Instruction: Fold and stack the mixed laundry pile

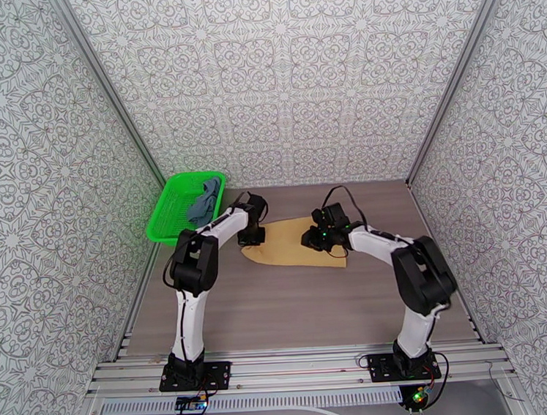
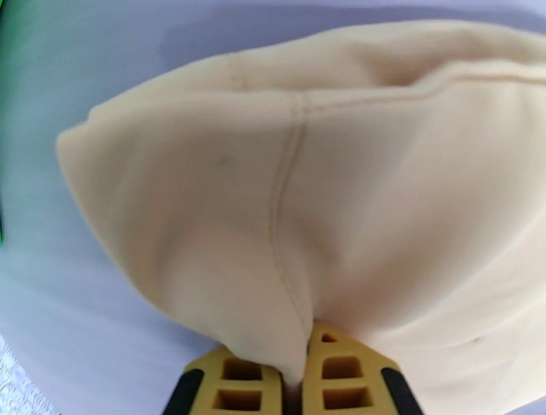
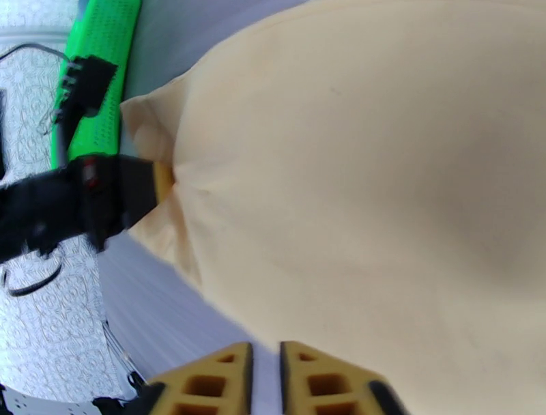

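Note:
The mustard-yellow cloth point(image 1: 294, 246) lies spread on the table between both arms. My left gripper point(image 1: 251, 236) is at its left end and, in the left wrist view, my left gripper point(image 2: 301, 355) is shut on a raised fold of the yellow cloth point(image 2: 307, 191). At the cloth's right part sits my right gripper point(image 1: 315, 239). In the right wrist view my right gripper point(image 3: 267, 355) is slightly open where the edge of the yellow cloth point(image 3: 382, 205) meets its tips. The left gripper point(image 3: 160, 181) pinches the far corner there. The blue-grey tank top point(image 1: 205, 199) lies in the basket.
A bright green mesh basket point(image 1: 172, 202) stands at the back left, beside the left arm's elbow; its green wall point(image 3: 102, 75) shows in the right wrist view. Patterned walls close in the table on three sides. A metal rail runs along the near edge.

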